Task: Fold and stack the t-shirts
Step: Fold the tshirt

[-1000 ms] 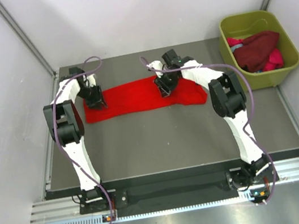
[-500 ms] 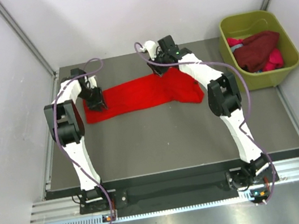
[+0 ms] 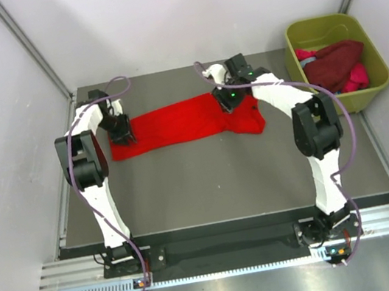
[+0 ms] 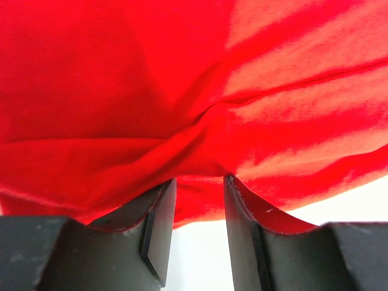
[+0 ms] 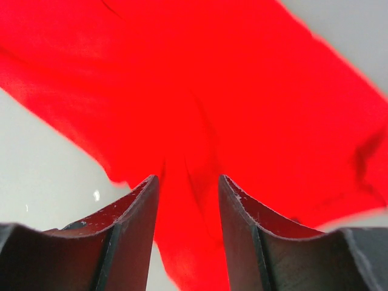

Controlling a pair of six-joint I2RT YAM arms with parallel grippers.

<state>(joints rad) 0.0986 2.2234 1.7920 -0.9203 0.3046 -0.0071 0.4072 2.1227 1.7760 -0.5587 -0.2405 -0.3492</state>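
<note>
A bright red t-shirt (image 3: pixel 176 122) lies stretched in a long band across the far part of the table. My left gripper (image 3: pixel 122 134) is at its left end. In the left wrist view the cloth (image 4: pixel 182 91) bunches, with wrinkles running into the narrow gap of the left gripper (image 4: pixel 200 179), which is part open. My right gripper (image 3: pixel 229 100) is over the shirt's right part. In the right wrist view the right gripper (image 5: pixel 188 179) stands apart above the flat cloth (image 5: pixel 242 91). A dark maroon shirt (image 3: pixel 334 64) and a magenta-pink one (image 3: pixel 358 77) lie in the tub.
An olive-green tub (image 3: pixel 301 75) stands at the table's back right corner, just right of the red shirt's end. Grey walls close in the back and both sides. The dark table (image 3: pixel 215 179) stretches toward the arm bases.
My right gripper rose toward the back with the shirt's upper edge, then moved to the right above the shirt's right part. The left gripper stayed at the left end.
</note>
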